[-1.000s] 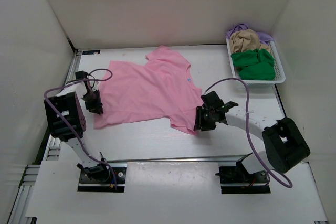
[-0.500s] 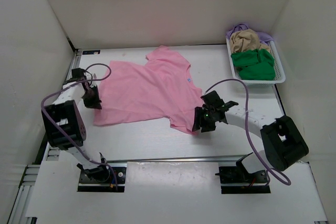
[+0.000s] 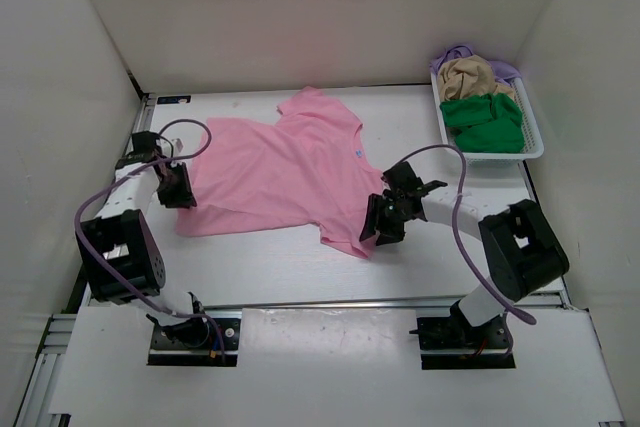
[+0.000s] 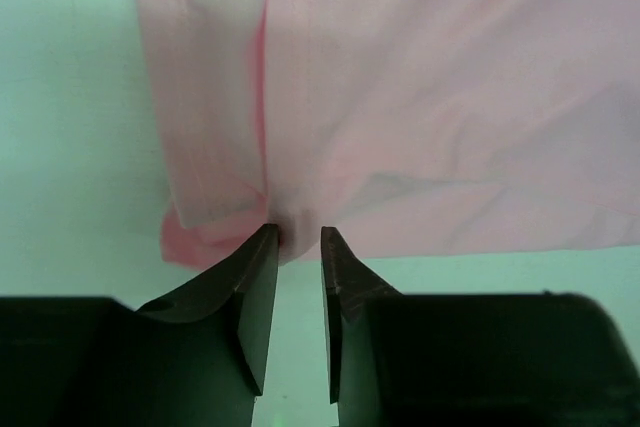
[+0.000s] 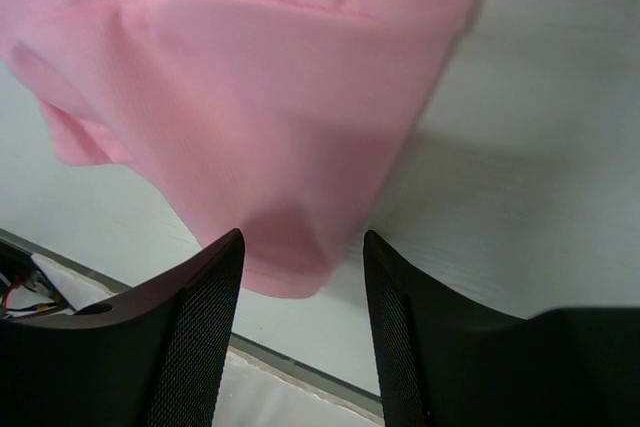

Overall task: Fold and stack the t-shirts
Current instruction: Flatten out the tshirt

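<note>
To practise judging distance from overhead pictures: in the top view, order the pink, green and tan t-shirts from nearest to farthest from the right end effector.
From the right end effector:
1. Pink t-shirt, spread mid-table, its corner at the end effector.
2. Green t-shirt, front of the white basket, far right.
3. Tan t-shirt, behind the green one.

Left fingers [image 4: 255, 297] tight on pink t-shirt [image 4: 420, 97] corner — right fingers [image 5: 200, 327] low, apart.

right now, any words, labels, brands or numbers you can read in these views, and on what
No readable text in any view.
The only candidate is a small blue mark on the pink t-shirt, too small to read.
The white mesh basket shows no print.
</note>
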### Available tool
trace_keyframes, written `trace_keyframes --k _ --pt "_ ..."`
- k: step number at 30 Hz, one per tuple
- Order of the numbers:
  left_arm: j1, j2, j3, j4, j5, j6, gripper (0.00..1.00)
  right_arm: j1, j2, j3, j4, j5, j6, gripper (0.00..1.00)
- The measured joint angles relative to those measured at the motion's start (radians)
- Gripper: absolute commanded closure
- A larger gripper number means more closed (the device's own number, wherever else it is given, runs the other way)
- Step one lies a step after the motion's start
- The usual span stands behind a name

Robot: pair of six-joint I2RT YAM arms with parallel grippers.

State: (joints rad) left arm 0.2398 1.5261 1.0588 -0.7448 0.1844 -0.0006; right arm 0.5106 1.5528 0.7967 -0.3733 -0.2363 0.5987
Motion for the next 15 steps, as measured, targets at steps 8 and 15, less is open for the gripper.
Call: trace_keyframes --k 8,15 --pt "0.000 0.154 0.005 -0.005 0.018 0.000 0.61 0.002 0.064 0.052 0.016 -0.039 0.000 0.56" --pt "0.000 0.197 0.035 -0.012 0.039 0.000 0.79 0.002 0.089 0.051 0.018 -0.026 -0.001 1.00"
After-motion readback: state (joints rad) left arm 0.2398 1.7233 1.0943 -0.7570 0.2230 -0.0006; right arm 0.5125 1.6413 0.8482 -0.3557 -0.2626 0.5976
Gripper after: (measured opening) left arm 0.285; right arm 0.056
